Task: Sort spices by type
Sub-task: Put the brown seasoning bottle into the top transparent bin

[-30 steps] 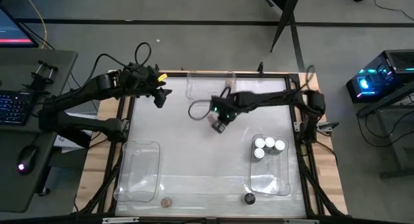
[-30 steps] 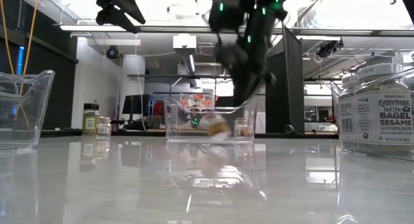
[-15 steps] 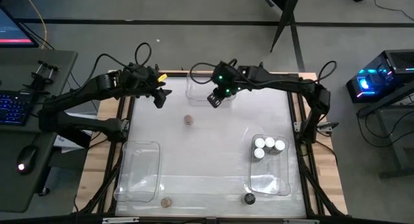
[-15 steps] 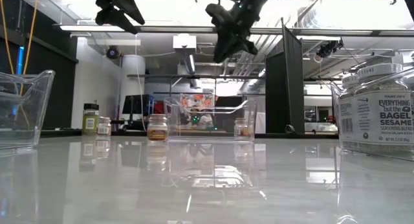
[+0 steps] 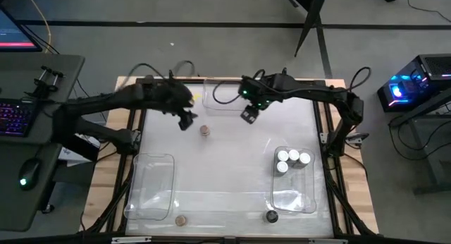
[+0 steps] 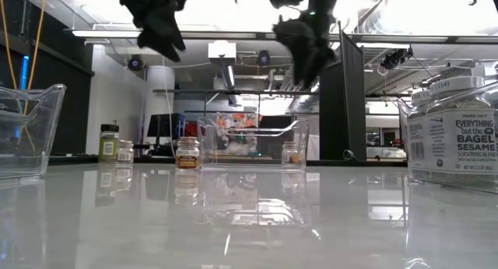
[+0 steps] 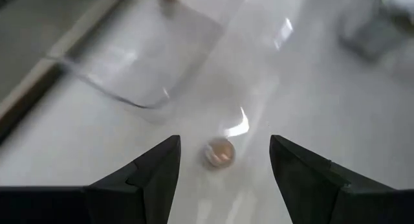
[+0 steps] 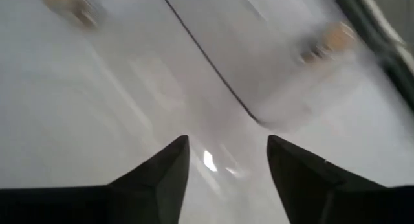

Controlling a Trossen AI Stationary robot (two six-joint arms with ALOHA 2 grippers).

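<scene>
While I position the left gripper (image 5: 186, 121) with its fingers apart and empty, the small round tan-lidded spice jar (image 5: 205, 130) stands upright on the white table (image 5: 225, 166), just right of it, upper centre of the high view. I judge it light, rigid and smooth-sided, so I would grip the body below the lid. The right gripper (image 5: 249, 115) hovers parted, empty, beside the clear plastic bin (image 5: 218, 103).

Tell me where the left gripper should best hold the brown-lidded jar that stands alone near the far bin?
Probably from straight above, closing on the round sides below the lid: the jar stands upright, free all around, and the open left gripper is close beside it.
</scene>
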